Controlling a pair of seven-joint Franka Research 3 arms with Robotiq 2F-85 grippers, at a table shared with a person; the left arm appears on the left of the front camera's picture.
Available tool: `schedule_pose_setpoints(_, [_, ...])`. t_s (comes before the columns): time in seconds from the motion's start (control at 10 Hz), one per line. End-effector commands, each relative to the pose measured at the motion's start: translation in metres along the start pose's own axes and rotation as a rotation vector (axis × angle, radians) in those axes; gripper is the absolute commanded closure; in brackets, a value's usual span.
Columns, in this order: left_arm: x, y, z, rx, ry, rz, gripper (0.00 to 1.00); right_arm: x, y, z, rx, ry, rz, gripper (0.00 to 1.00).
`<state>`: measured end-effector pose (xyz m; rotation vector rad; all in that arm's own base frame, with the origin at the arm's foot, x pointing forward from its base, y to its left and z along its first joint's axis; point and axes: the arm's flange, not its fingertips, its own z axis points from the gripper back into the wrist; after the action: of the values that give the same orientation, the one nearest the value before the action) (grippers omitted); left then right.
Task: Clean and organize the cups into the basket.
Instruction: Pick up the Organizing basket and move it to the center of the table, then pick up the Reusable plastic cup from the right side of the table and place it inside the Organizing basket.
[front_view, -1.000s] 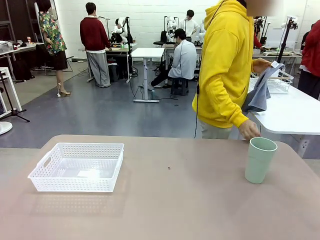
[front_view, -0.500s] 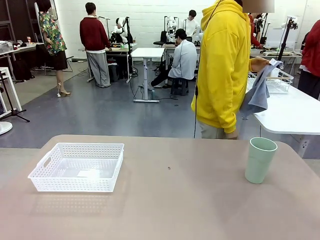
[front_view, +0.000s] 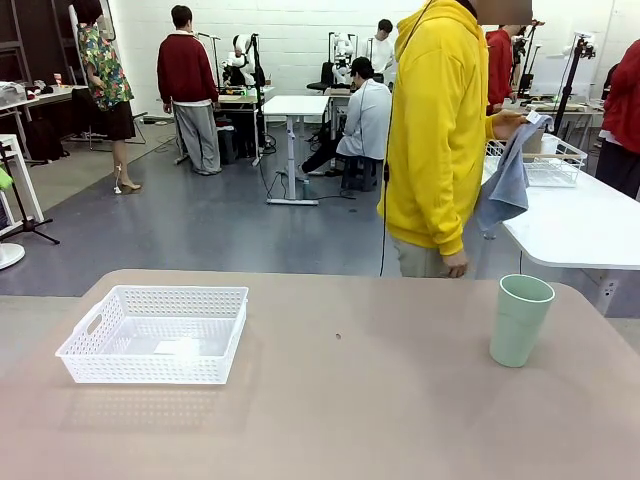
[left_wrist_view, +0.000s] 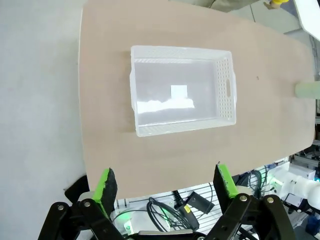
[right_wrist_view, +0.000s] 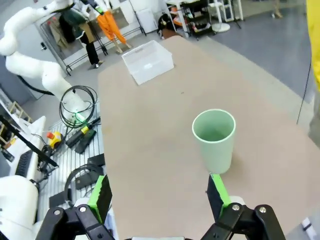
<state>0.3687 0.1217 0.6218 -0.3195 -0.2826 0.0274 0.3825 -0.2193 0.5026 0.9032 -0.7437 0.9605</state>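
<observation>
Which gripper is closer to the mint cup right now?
Right. The right gripper is open with the mint cup just ahead of it; the left gripper is open high over the basket, the cup far off.

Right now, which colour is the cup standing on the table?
Pale mint green; the cup shows best in the right wrist view.

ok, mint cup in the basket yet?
No, the mint cup stands upright on the bare table, well off to the right of the basket.
</observation>
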Motion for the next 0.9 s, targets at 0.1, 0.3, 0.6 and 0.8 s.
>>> schedule_pose_setpoints(0.1, [0.004, 0.002, -0.035, -0.057, -0.01, 0.067, 0.0, -0.034, -0.028, -0.042, 0.033, 0.019, 0.173, 0.0])
schedule_pose_setpoints(0.3, [0.005, 0.003, -0.059, -0.08, -0.024, 0.099, 0.0, -0.052, -0.046, -0.069, -0.042, 0.041, 0.255, 0.0])
schedule_pose_setpoints(0.6, [0.003, -0.01, -0.108, -0.103, -0.023, 0.124, 0.0, -0.074, -0.068, -0.11, -0.239, 0.136, 0.439, 0.0])
schedule_pose_setpoints(0.8, [0.002, -0.023, -0.124, -0.108, -0.056, 0.134, 0.0, -0.082, -0.075, -0.133, -0.231, 0.126, 0.447, 0.0])
